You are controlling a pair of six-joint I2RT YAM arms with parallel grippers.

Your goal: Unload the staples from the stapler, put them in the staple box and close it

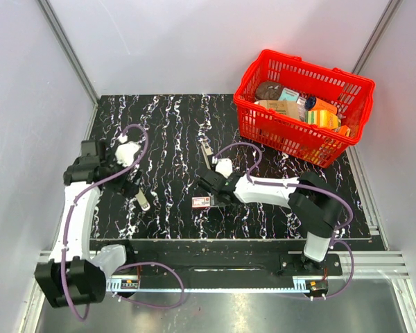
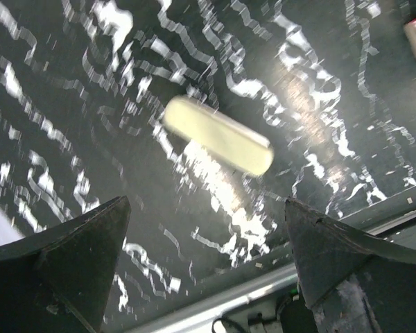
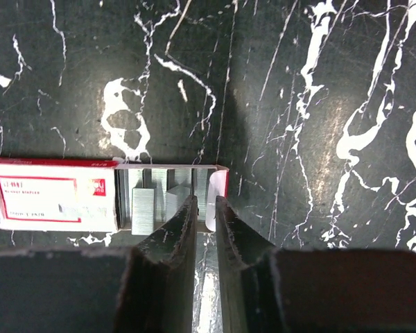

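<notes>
Pincer L (image 2: 206, 203) wide open, empty, above blurred pale oblong (image 2: 218, 135); pincer R (image 3: 206, 201) near-shut at red-white cardboard box (image 3: 55, 194), grip unclear.

Counts, placed from the red-and-white box (image 3: 55, 194), of which there is one. Inside it, several staple strips (image 3: 143, 208). Behind it, one slim grey piece (image 1: 206, 151). Left of it, one pale oblong piece (image 2: 218, 135). Far behind-right of it, one red basket (image 1: 284, 135). My grippers number two: left gripper (image 2: 206, 202), right gripper (image 3: 206, 202).

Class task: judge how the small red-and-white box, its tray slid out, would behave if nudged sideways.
The red-and-white box looks like thin card, so probably light and crushable. Lying flat on the mat, it should slide, not tip. Its open tray may spill staple strips.
</notes>
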